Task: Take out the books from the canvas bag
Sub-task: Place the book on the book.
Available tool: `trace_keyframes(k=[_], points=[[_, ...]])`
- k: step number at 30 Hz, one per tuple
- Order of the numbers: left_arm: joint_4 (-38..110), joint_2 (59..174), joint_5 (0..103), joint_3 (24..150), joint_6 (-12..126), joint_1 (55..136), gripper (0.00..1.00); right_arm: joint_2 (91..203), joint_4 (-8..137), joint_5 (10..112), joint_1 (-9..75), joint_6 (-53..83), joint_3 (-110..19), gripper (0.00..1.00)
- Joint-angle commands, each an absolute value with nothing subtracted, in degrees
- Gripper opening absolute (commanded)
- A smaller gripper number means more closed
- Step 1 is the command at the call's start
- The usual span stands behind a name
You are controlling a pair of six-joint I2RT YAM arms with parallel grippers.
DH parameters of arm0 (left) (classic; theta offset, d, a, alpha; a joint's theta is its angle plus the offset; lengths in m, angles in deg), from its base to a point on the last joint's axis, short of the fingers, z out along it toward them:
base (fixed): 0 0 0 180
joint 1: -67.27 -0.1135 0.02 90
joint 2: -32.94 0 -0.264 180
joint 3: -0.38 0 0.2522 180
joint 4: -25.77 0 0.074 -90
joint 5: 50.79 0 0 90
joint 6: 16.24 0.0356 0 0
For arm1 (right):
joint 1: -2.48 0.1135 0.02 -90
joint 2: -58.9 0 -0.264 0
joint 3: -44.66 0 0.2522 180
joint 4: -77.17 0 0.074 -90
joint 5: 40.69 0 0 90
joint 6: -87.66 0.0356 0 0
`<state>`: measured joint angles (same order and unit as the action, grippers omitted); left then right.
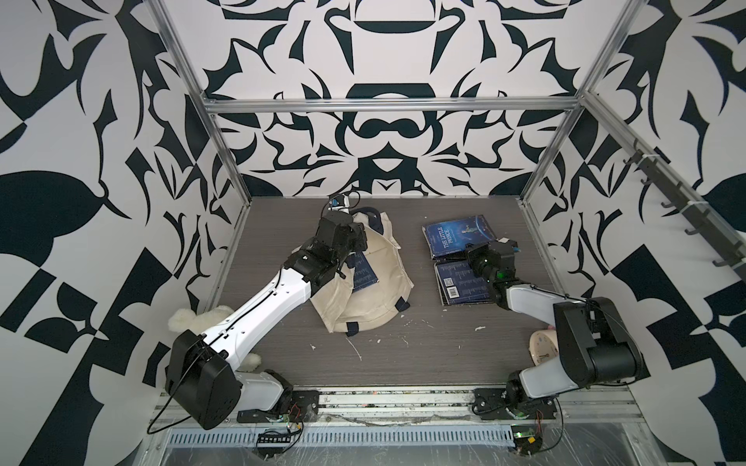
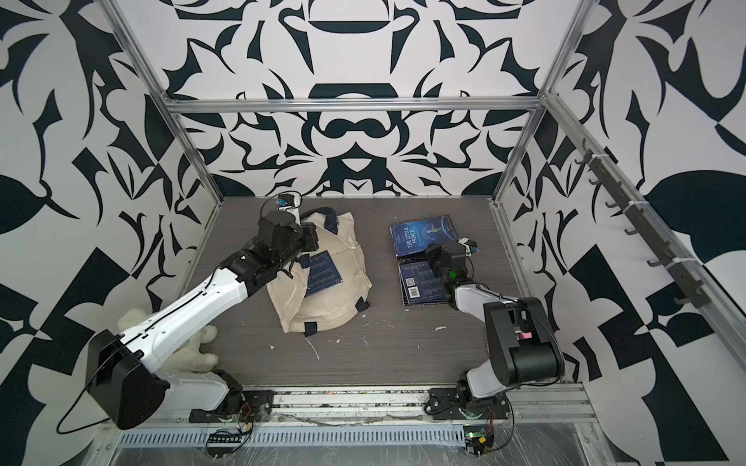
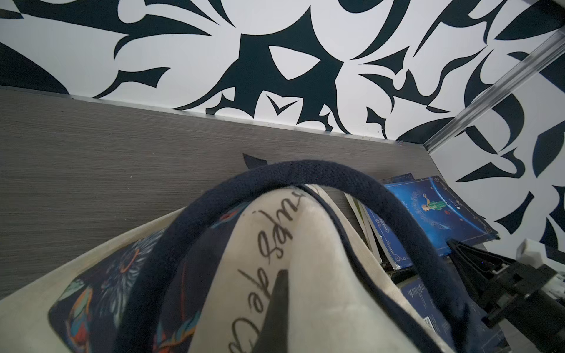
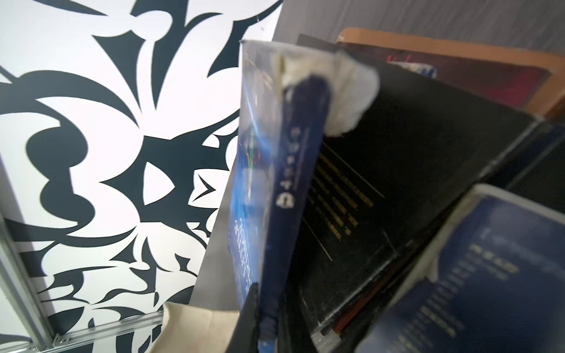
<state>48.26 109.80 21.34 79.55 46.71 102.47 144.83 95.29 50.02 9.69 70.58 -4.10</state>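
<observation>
One blue book [image 1: 365, 274] is left at the bag [image 1: 387, 258]. It lies flat in a gap in the cloth near the middle of the bag, its lower part bare and its upper edge under a fold, as both top views show. Cannot tell whether more books sit underneath. The bag is slumped mid-counter [image 1: 403, 363]: cream cloth with a navy strap [image 3: 305, 171].

Handling guess: the book is thin, stiff and light, and its glossy cover is probably slippery. The best hold is the bare edge or corner, pinched across its thickness, then slid out flat. The bag is soft and light and will likely drag along unless held.

The left pincer [image 3: 279, 284] is closed on bag cloth at the far end of the bag, beside the script print, with the strap looping above it. The right pincer [image 4: 263, 305] is closed on the spine edge of the cover-up book [image 1: 452, 236], which tops the pile to the right of the bag, well apart from it. Its tilt is hard to judge.

A barcode-up book [image 1: 460, 284] lies just beside that pile, nearer the robot. A black book with yellow lettering [image 4: 397, 152] lies underneath in the wrist view.

A white plush toy [image 1: 193, 318] sits left of the bag, under the left arm, and is not part of the task.
</observation>
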Motion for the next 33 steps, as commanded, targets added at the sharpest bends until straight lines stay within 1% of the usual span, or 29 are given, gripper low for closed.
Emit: trace_keyframes(k=[1, 4, 6, 9, 11, 14, 18, 21, 25, 30, 33], points=[[44.2, 108.3, 22.1, 79.5, 47.0, 102.2, 0.0, 144.1, 93.6, 48.6, 9.5, 71.0, -5.4, 0.0], [44.3, 108.3, 22.1, 79.5, 47.1, 102.2, 0.0, 143.6, 91.6, 48.6, 9.5, 71.8, -5.8, 0.0], [44.4, 108.3, 22.0, 79.5, 47.1, 102.2, 0.0, 142.7, 88.2, 48.3, 9.6, 71.6, -6.7, 0.04], [44.4, 108.4, 22.0, 79.6, 47.3, 102.3, 0.0, 141.6, 85.3, 47.6, 9.6, 71.3, -6.9, 0.16], [44.5, 108.4, 22.1, 79.7, 47.2, 102.2, 0.0, 141.4, 85.4, 47.9, 9.5, 70.7, -7.0, 0.27], [44.6, 108.5, 22.3, 79.8, 47.1, 102.2, 0.0, 141.8, 84.7, 49.2, 9.5, 69.4, -8.0, 0.41], [44.8, 108.5, 22.3, 79.9, 47.2, 102.3, 0.0, 142.5, 82.5, 50.7, 9.6, 68.9, -9.7, 0.5], [44.9, 108.4, 22.3, 79.9, 47.3, 102.2, 0.0, 142.3, 82.6, 50.9, 9.5, 68.6, -10.0, 0.55], [44.9, 108.4, 22.5, 80.0, 47.3, 102.2, 0.0, 143.0, 81.0, 50.5, 9.5, 67.9, -11.8, 0.59], [45.1, 108.5, 22.8, 80.1, 47.2, 102.2, 0.0, 146.0, 80.4, 52.5, 9.1, 68.9, -14.7, 0.6], [45.2, 108.5, 22.8, 80.1, 47.3, 102.2, 0.0, 143.3, 79.9, 51.3, 9.0, 69.0, -13.6, 0.6]])
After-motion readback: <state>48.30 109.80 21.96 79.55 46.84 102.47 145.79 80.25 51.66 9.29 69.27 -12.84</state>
